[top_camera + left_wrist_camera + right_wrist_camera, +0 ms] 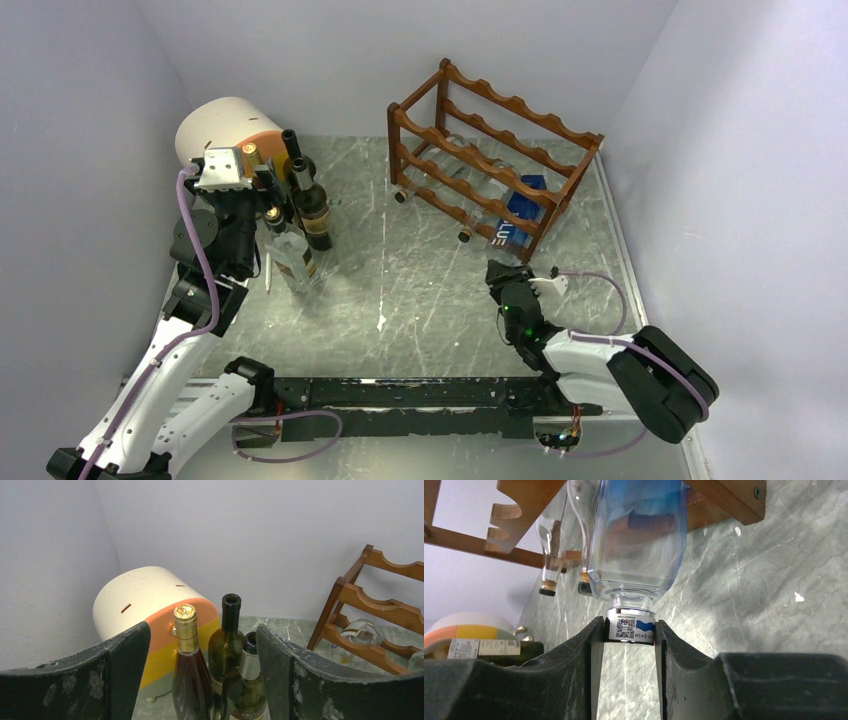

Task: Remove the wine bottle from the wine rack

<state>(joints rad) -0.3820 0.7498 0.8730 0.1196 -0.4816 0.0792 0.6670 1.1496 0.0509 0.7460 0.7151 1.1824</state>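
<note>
Wine rack [495,150]: reddish-brown wood with wavy scalloped rails in tiers and upright corner posts. It stands at the far side of the marbled table [420,300], set at an angle.

Wine bottle [508,225] [639,540]: clear glass with a pale blue tint and squared shoulders. It has a dark blue label with white lettering and a short neck with a silver cap that carries a QR code and a blue wave mark. It lies on its side in the rack's lowest tier, at the end nearest the right arm. The neck points out past the front rail and tilts down toward the table.

Right gripper [497,272] [629,630]: just in front of the rack's low front rail. It is clamped on the bottle's cap, with both fingers [591,645] pressed against its sides.

Other clear bottles [549,555] lie in the rack beside the task bottle, dark caps outward.

Left gripper [268,185] [202,630]: well apart from the rack, on its left. The fingers are spread wide and hold nothing. Beyond them stand upright bottles [310,205] [227,640], and a white-and-orange cylinder [225,130] [145,605] lies behind those.
</note>
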